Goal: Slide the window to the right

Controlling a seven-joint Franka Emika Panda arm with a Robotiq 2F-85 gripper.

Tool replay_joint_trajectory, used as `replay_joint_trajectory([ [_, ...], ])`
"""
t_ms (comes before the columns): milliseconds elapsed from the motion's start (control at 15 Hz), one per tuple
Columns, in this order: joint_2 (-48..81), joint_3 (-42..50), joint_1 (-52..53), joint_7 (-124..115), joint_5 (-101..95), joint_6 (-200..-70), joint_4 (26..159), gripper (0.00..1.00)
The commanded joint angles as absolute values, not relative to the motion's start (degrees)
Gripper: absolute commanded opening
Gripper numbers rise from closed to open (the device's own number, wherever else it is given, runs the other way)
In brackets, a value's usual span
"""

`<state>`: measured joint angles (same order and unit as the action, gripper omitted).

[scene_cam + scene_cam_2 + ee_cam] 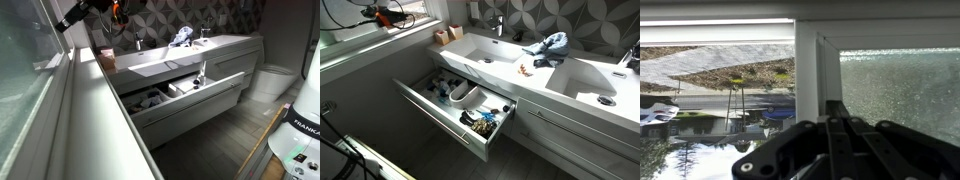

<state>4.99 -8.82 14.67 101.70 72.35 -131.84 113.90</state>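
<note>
Window (902,92) (frosted) lies just beyond hand (836,108).

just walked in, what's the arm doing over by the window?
The Panda's gripper, apparently shut, sits at the window, right by the white frame edge of the frosted pane. Beside that edge the opening shows the street outside. Contact is not clear. The vanity drawer hangs open, untouched.

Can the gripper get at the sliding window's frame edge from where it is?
Likely yes: in the wrist view the gripper sits just before the upright frame edge of the window, nothing visible between them.
</note>
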Motion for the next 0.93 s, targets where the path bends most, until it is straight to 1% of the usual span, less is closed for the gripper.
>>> replay_joint_trajectory([
  [0, 7.62, -10.13, 13.22, 100.99, 73.38, -127.75, 110.88, 0.0],
  [133, 8.16, -10.05, 12.92, 101.03, 73.28, -128.24, 110.37, 0.0],
  [533, 9.04, -10.23, 13.18, 102.96, 76.13, -136.14, 109.08, 0.0],
  [867, 10.39, -10.46, 13.09, 102.99, 76.9, -139.98, 107.16, 0.0],
])
